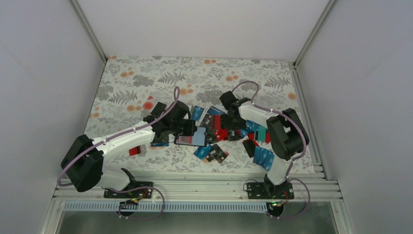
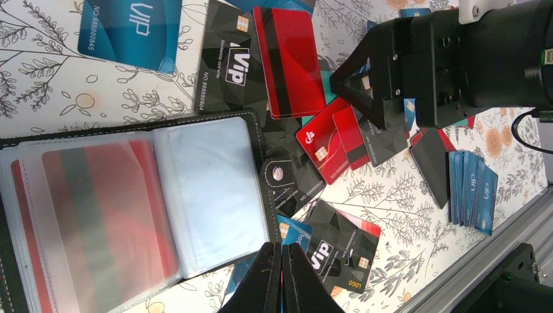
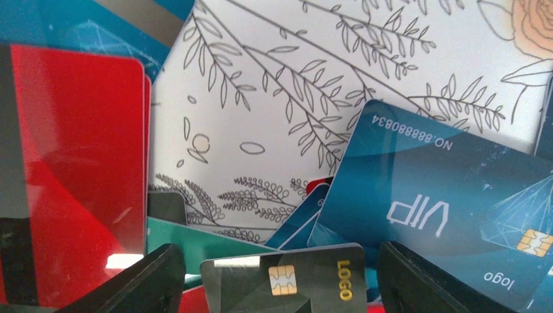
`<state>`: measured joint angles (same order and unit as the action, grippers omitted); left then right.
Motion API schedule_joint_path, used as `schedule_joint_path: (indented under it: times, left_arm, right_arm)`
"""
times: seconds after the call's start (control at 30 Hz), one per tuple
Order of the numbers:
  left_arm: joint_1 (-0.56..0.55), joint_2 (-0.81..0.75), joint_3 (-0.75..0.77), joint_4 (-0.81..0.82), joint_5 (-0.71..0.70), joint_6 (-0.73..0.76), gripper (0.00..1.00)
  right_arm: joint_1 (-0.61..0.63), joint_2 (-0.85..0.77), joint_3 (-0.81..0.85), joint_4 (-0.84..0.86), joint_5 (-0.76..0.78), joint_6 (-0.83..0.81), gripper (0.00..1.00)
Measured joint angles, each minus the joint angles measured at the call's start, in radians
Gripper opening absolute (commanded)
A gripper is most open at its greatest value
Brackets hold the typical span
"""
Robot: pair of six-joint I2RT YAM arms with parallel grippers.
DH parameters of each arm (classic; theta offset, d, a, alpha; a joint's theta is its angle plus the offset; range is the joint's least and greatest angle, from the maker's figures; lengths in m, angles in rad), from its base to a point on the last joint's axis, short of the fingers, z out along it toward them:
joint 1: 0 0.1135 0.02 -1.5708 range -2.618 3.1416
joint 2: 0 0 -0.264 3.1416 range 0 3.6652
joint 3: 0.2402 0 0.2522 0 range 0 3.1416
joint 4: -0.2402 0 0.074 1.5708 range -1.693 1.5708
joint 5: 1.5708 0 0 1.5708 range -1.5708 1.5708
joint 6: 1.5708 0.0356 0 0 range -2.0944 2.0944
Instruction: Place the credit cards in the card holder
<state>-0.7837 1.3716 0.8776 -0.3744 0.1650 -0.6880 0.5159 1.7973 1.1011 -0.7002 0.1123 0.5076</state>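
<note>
Pick-up step: the right gripper [image 3: 280,277] hangs low over the scattered credit cards [image 2: 290,62], its fingers spread wide to either side of a black card with a gold chip [image 3: 287,287]. The fingers do not appear to touch it yet.

The next move probably calls for closing on that card's edges and lifting it clear of its overlapping neighbours without dragging them.

The card holder [image 2: 209,189] lies open on the floral table cloth [image 3: 274,98], left of the pile. One clear sleeve holds a red card [image 2: 111,215] (hazy behind the plastic); the sleeve beside it looks empty.

The left gripper [image 2: 282,261] has its fingers pressed together in the air well above the holder. Whether they pinch anything cannot be told.
</note>
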Motion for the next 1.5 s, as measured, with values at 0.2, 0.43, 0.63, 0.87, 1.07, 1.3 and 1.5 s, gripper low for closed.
schedule_joint_path:
  times: [0.2, 0.43, 0.63, 0.87, 1.07, 1.3, 1.5]
  left_arm:
    - [0.000, 0.000, 0.000, -0.002, -0.004, 0.000, 0.02]
    - [0.000, -0.006, -0.009, -0.002, -0.008, 0.000, 0.02]
    - [0.000, -0.006, -0.009, -0.002, -0.008, 0.000, 0.02]
    - [0.000, -0.011, -0.009, 0.010, -0.004, -0.004, 0.03]
    - [0.000, -0.012, -0.010, 0.074, 0.021, -0.019, 0.04]
    - [0.000, 0.025, -0.011, 0.206, 0.090, -0.059, 0.07]
    - [-0.009, 0.063, -0.011, 0.318, 0.154, -0.092, 0.11]
  right_arm:
    - [-0.003, 0.006, 0.006, 0.010, 0.008, -0.009, 0.56]
    - [-0.006, 0.002, 0.004, 0.013, 0.008, -0.011, 0.52]
    - [-0.008, -0.009, 0.009, 0.000, 0.000, -0.011, 0.51]
    - [-0.010, -0.048, 0.045, -0.034, -0.053, -0.009, 0.52]
    - [-0.013, -0.130, 0.063, -0.037, -0.130, 0.017, 0.52]
    - [-0.013, -0.247, 0.047, 0.009, -0.291, 0.082, 0.52]
    - [-0.013, -0.280, 0.027, 0.048, -0.393, 0.122, 0.51]
